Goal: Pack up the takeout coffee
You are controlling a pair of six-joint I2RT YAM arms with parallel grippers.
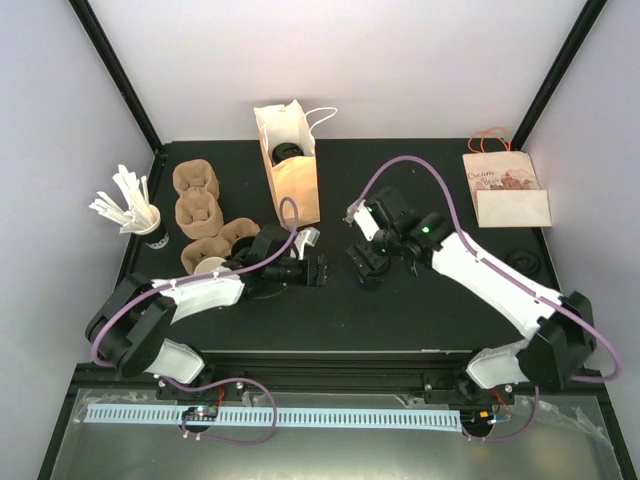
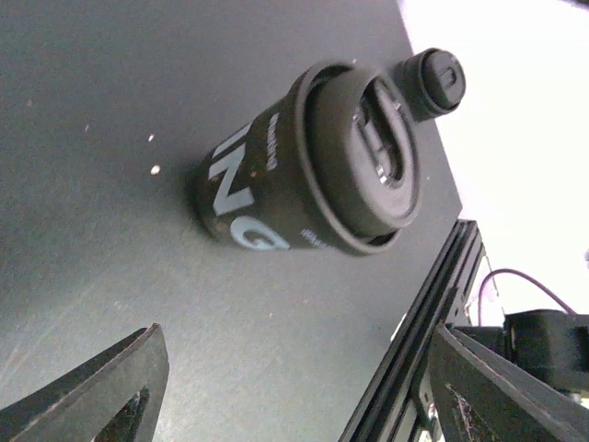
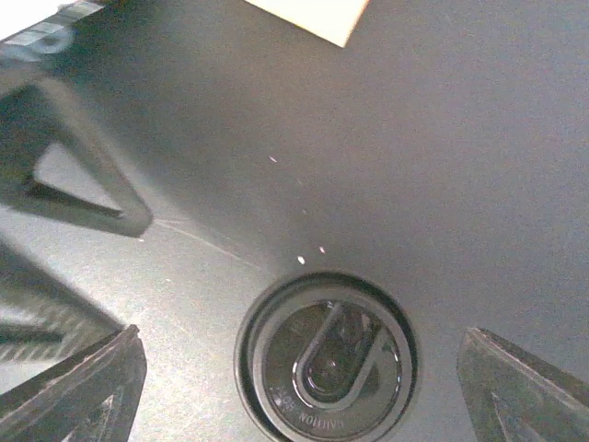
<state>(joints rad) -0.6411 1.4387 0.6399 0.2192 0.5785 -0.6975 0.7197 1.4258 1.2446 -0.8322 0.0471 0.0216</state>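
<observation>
Grab step, I'd say: right hand (image 3: 299, 354) hangs open over the black lidded coffee cup (image 3: 327, 361) near the white paper bag (image 1: 271, 126), left hand (image 2: 299, 341) open too, so next it needs to drop and squeeze.

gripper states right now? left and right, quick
Left gripper: open, holding nothing.
Right gripper: open, jaws either side of the lidded black cup, not gripping it.

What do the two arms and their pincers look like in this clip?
The left arm and right arm have white links and black joints. A purple cable loops along each. A green light glows near the right wrist. The left pincer and right pincer are black, with dark wedge-shaped fingers.
</observation>
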